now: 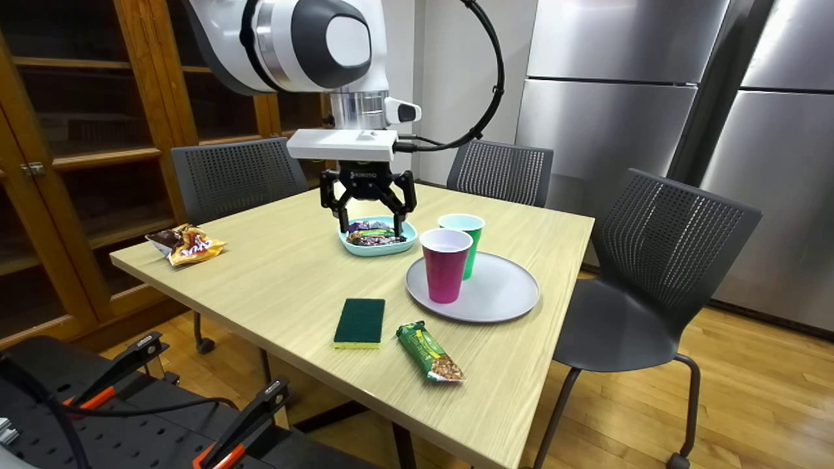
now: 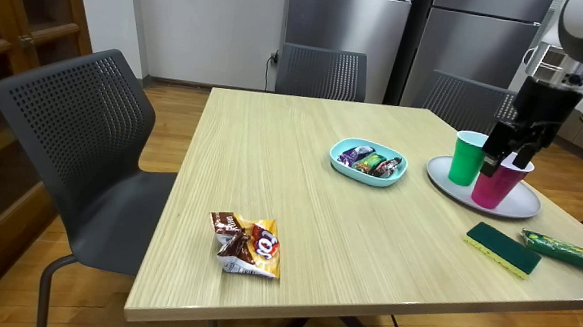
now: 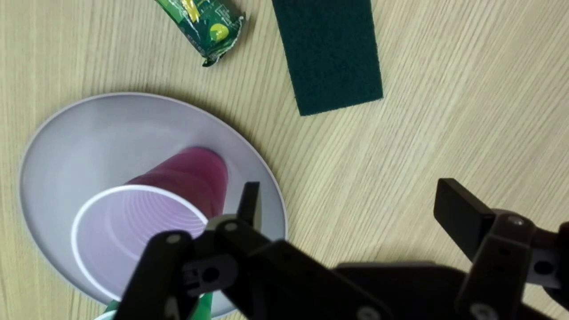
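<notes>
Magenta plastic cup [image 1: 445, 273] standing on the round grey plate [image 1: 502, 299], and close by hangs the Robotiq gripper [image 1: 371, 228], black fingers spread wide above the pale wood-grain table [image 1: 273, 280]! Over to the wrist view: the finger on the left cuts across the cup's rim, the one on the right stands out over the wood. Green plastic cup [image 2: 465, 162] close beside the magenta one, sharing that plate. In an exterior view, near side: scouring sponge [image 1: 360, 320] flat, dark green pad uppermost, with a green-wrapped granola bar [image 1: 429, 352] slanting just to its right. Farther back, a turquoise dish [image 1: 378, 250] cradles wrapped snacks [image 1: 370, 233], and away to the left sits a crumpled brown-and-yellow snack bag [image 1: 186, 244].
</notes>
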Robot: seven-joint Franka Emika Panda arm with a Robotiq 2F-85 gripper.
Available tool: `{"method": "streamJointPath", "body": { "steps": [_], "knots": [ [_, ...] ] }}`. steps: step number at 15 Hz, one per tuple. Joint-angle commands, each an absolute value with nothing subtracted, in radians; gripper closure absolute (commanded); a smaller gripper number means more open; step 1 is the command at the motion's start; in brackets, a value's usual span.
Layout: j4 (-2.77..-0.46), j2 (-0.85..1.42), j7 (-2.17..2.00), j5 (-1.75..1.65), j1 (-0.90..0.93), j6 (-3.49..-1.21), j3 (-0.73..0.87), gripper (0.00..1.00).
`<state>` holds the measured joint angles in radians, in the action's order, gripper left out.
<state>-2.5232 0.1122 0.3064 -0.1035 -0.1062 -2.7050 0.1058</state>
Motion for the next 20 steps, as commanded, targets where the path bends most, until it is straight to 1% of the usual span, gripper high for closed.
{"method": "streamJointPath", "body": {
  "steps": [1, 10, 20],
  "knots": [
    [-2.626, 0.004, 0.370, -0.122, -0.128, -2.728, 0.111, 0.00],
    [-2.701, -0.080, 0.493, -0.143, -0.143, -2.728, 0.177, 0.00],
    [-2.666, -0.031, 0.620, -0.142, -0.157, -2.732, 0.218, 0.00]
  ]
}}
